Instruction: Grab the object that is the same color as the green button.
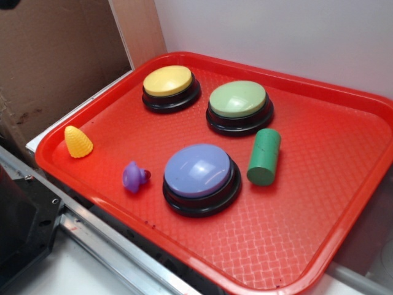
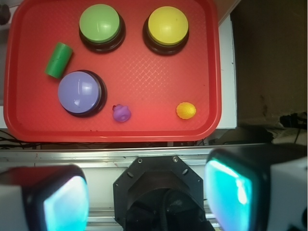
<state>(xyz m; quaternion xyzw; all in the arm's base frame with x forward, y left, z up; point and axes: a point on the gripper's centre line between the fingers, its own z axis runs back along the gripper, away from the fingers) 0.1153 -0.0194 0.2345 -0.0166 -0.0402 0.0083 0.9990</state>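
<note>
1. white wall point(image 1: 276, 31) and brown cardboard point(image 1: 55, 55) back a red tray point(image 1: 331, 172) on a pale table edged by a metal rail point(image 1: 98, 233).
2. claw point(image 2: 144, 199) hangs well above the near rim of the tray in the wrist view, its two padded fingers point(image 2: 65, 204) wide apart and holding nothing.
3. purple toy point(image 1: 135, 176) and yellow cone point(image 1: 78, 141) lie near the tray's near-left side.
4. purple button point(image 1: 201, 178) sits mid-tray, with the green cylinder point(image 1: 264, 157) lying on its side just right of it.
5. green button point(image 1: 239, 106) stands just beyond the cylinder, close to its far end; yellow button point(image 1: 170, 86) sits left of the green one.
</note>
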